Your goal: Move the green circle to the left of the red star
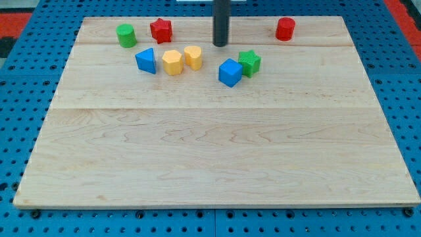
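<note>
The green circle (126, 35) stands near the view's top left of the wooden board (217, 164). The red star (161, 29) stands just to its right, a small gap between them. My tip (220, 44) rests on the board near the view's top centre, well to the right of the red star and apart from every block. The dark rod rises out of the view's top edge.
A blue triangle (147, 60), a yellow hexagon (172, 62) and a yellow heart (193, 57) sit below the red star. A blue cube (230, 72) touches a green star (249, 63) below my tip. A red cylinder (285, 29) stands at top right.
</note>
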